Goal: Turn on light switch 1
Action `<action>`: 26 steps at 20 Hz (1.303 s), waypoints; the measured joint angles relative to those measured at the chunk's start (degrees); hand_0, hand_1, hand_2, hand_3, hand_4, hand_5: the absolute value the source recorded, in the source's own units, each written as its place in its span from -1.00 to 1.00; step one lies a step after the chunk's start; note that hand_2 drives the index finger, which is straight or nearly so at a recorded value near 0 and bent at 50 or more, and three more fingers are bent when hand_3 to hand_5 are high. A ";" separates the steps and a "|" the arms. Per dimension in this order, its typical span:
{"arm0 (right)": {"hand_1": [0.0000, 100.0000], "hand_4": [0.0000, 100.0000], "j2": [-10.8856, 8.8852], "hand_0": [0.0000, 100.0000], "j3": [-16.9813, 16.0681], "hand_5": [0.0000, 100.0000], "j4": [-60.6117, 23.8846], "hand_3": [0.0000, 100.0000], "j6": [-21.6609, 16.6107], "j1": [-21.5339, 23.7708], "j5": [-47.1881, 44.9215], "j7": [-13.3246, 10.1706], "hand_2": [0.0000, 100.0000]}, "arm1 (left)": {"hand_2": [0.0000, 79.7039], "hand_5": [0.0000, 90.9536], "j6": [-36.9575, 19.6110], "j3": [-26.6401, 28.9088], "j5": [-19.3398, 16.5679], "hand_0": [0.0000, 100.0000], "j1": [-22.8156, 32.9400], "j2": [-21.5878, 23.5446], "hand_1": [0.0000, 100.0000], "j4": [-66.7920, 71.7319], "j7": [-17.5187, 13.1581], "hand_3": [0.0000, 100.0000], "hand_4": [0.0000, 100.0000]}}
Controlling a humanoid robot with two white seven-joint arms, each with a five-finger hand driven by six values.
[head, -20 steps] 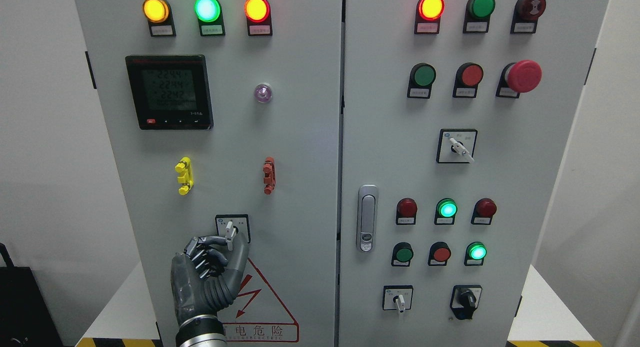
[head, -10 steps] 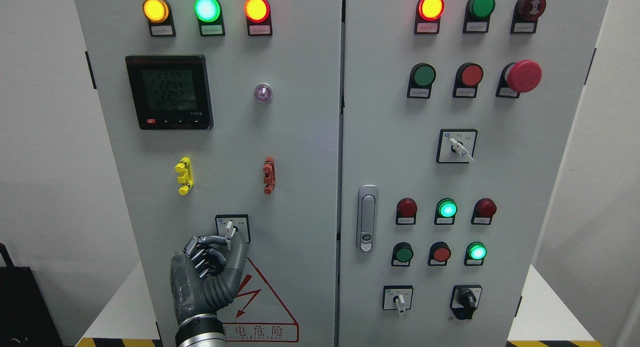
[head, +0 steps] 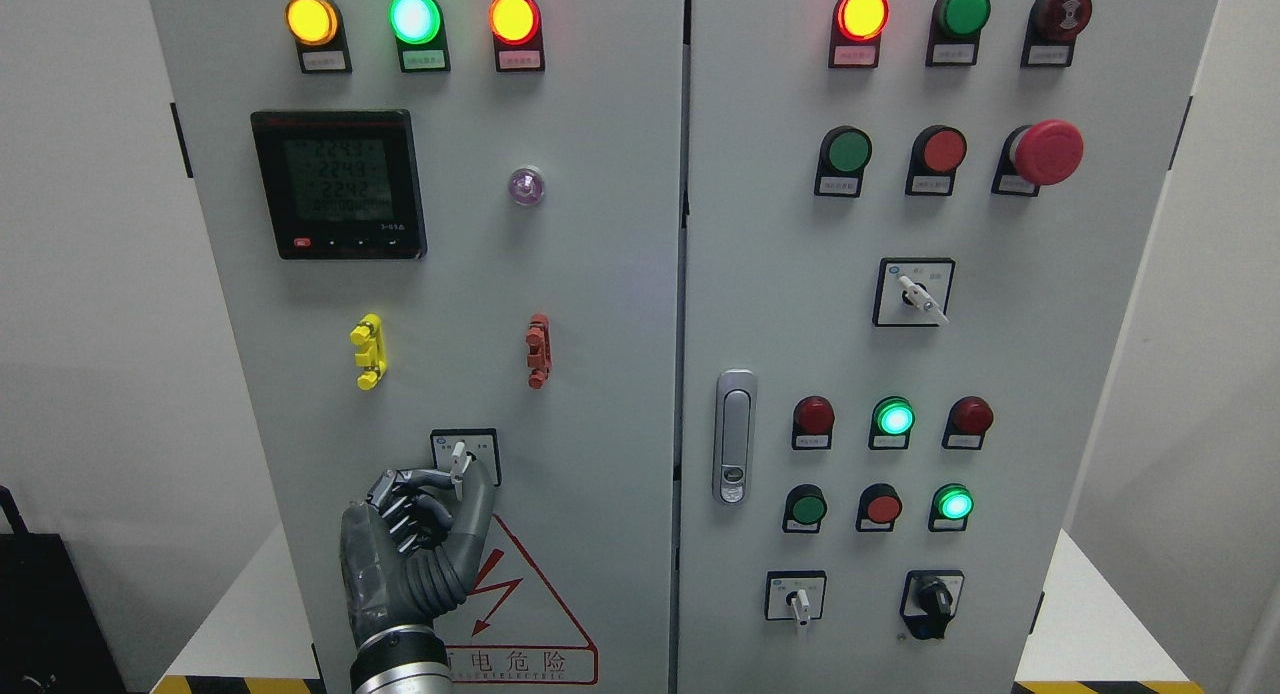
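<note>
My left hand [head: 415, 544] is reaching up from the bottom edge, left of the middle, with its fingers [head: 405, 494] curled in and thumb raised beside them, pinching the lower end of the white lever of the switch [head: 459, 461]. The lever is standing nearly upright in its small black-framed plate, low on the left door [head: 600, 374] of the cabinet. Just right of my hand, a red warning triangle [head: 520, 604] with a lightning bolt is showing, partly hidden by my wrist. Above the switch, a yellow clip [head: 368, 351] and a red clip [head: 538, 350] are sitting side by side, well apart. Higher up, a dark meter [head: 338, 184] is showing lit digits, with a small clear lamp [head: 526, 186] to its right. Along the top of this door, three lamps are glowing: yellow [head: 311, 19], green [head: 415, 17] and red [head: 514, 18]. On the right door [head: 1060, 374], a metal handle [head: 735, 436] is sitting near the seam, with rows of red and green buttons beside it, two of the green ones glowing. A big red mushroom button [head: 1046, 152] is sticking out near the top right. The cabinet is standing on a white surface [head: 240, 614] with a pale wall behind.
</note>
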 measured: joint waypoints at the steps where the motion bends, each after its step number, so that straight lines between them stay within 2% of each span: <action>1: -1.00 -1.00 0.00 -0.89 0.00 -1.00 0.00 -1.00 0.00 0.00 0.00 0.00 -1.00 | 0.52 0.90 0.03 0.00 -0.02 -0.39 -0.02 0.00 0.40 0.00 0.00 0.86 0.83; 26: -1.00 -1.00 0.00 -0.89 0.00 -1.00 0.00 -1.00 0.00 0.00 0.00 -0.01 -1.00 | 0.57 0.91 0.15 0.04 -0.69 -0.42 -0.04 0.05 0.28 0.05 -0.04 0.90 0.86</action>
